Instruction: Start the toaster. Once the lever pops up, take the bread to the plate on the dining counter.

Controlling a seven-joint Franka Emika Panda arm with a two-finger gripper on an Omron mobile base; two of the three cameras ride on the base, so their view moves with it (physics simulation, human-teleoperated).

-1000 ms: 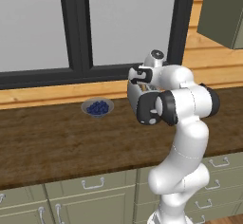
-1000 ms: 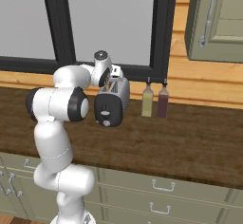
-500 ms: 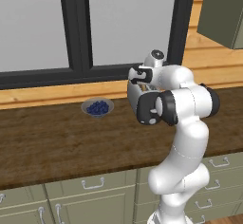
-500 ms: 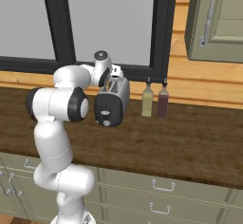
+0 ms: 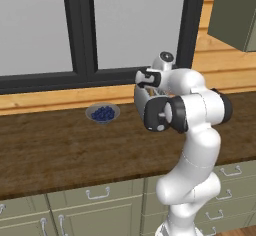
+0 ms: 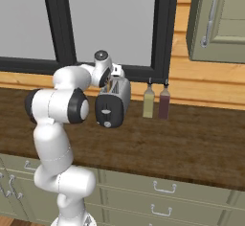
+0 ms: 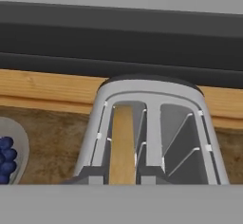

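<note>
I count one toaster [image 6: 113,104], rounded silver-white shell with a black end face, standing on the dark wood-grain counter [image 6: 191,134] toward its back edge, below the black window frame [image 6: 162,28]. Two slots on top. On the end face I see one small pale lever [image 6: 106,109] and one round white knob [image 6: 108,123] under it.

One slice of bread [image 7: 122,142] sits in the left slot in my hand view: tan, flat, seen edge-on, its top about level with the slot rim. The other slot holds just thin wire guides.

One shallow grey bowl [image 5: 102,113] of dark blueberries [image 5: 103,112] sits near the back edge, well apart from the toaster on its left in the left base view.

Two bottles stand just beside the toaster at the back edge, with a small gap between them: one pale olive bottle [image 6: 149,101], one dark reddish bottle [image 6: 164,102], both with dark caps.

My gripper [image 6: 115,75] hangs right over the toaster top. I cannot tell whether it's released or clenched; fingertips are hidden.

Below the front edge: grey-green drawers [image 6: 158,191] with metal handles.
</note>
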